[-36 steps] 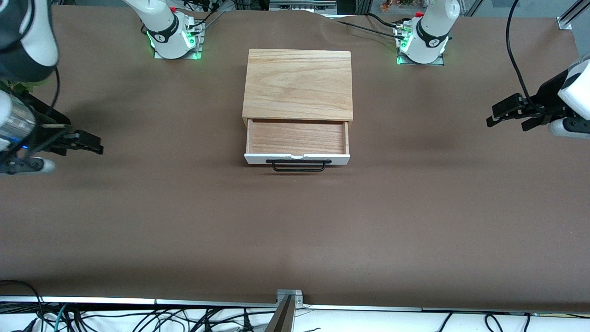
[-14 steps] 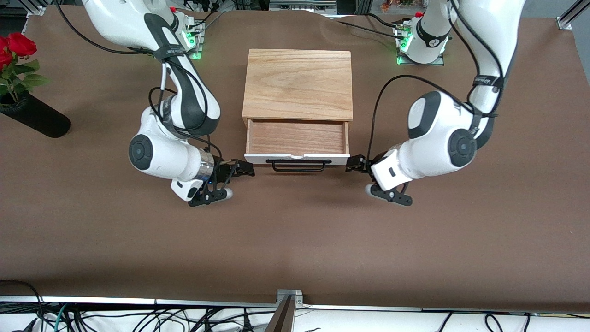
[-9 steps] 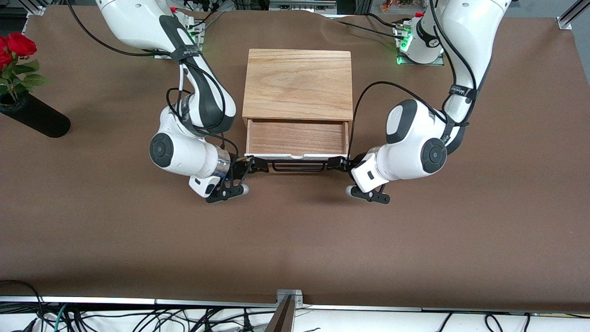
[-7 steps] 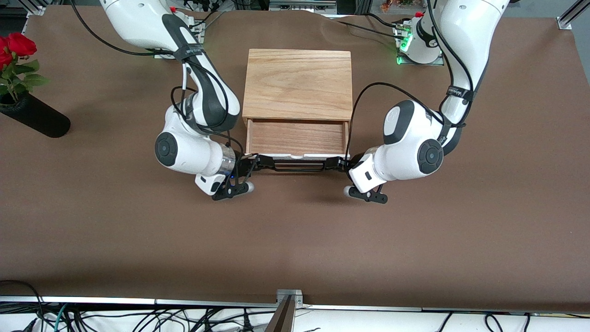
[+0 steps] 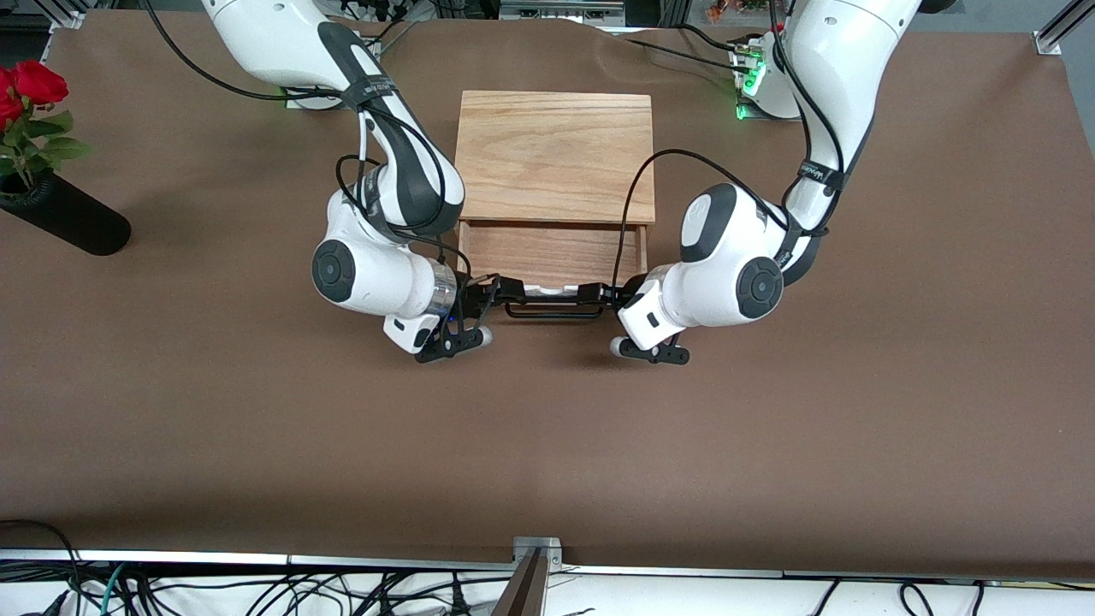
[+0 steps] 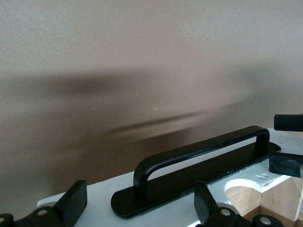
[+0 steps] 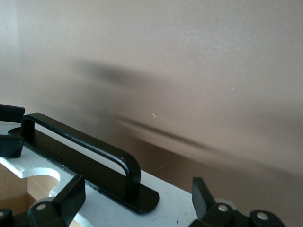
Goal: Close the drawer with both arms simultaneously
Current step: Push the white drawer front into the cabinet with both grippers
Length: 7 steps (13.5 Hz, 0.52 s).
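The drawer (image 5: 547, 252) stands partly out of the light-wood box (image 5: 554, 154). Its white front panel (image 5: 546, 291) and black wire handle (image 5: 552, 313) face the front camera. My right gripper (image 5: 503, 293) is open against the panel at the handle's end toward the right arm. In the right wrist view its fingers (image 7: 71, 194) straddle the handle's foot (image 7: 137, 191) on the panel (image 7: 175, 208). My left gripper (image 5: 600, 295) is open against the panel at the handle's other end. In the left wrist view its fingers (image 6: 206, 205) straddle the handle's foot (image 6: 137, 189) on the panel (image 6: 90, 208).
A black vase with red roses (image 5: 64, 222) lies at the right arm's end of the table. Cables and a metal bracket (image 5: 536, 547) sit at the table edge nearest the front camera. Brown table surface (image 5: 547, 445) spreads around the box.
Both arms have swung in from the table's ends and come up to the drawer front from either side, fingers now at the handle's ends. The drawer sticks out about as far as before.
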Each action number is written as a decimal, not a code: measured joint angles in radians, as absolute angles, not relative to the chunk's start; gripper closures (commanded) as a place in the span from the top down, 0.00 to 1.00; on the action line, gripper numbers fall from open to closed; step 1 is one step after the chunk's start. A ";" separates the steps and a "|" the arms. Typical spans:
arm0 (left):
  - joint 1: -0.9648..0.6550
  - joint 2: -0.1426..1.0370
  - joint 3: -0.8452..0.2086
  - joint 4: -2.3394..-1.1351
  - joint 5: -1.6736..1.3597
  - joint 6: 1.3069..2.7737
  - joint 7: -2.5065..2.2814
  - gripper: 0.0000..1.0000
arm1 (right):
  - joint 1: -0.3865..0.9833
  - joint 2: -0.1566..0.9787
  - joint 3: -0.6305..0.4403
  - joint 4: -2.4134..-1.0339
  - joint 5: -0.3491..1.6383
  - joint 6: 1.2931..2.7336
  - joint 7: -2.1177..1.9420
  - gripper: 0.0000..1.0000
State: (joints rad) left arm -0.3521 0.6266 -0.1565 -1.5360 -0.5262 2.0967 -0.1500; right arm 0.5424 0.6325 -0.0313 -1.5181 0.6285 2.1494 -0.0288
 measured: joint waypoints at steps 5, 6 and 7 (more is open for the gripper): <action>-0.351 0.627 -0.153 -1.540 -0.526 2.073 -0.151 1.00 | 0.542 0.638 -0.034 -1.517 0.632 2.105 -0.029 1.00; -0.351 0.627 -0.153 -1.540 -0.526 2.061 -0.151 1.00 | 0.542 0.638 -0.035 -1.517 0.632 2.086 -0.029 1.00; -0.351 0.627 -0.153 -1.540 -0.526 2.046 -0.151 1.00 | 0.542 0.638 -0.035 -1.516 0.634 2.071 -0.029 1.00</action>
State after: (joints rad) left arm -0.3506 0.6270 -0.1526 -1.5397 -0.5262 2.0461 -0.1508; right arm 0.5418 0.6379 -0.0348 -1.5158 0.6339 2.0712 -0.0287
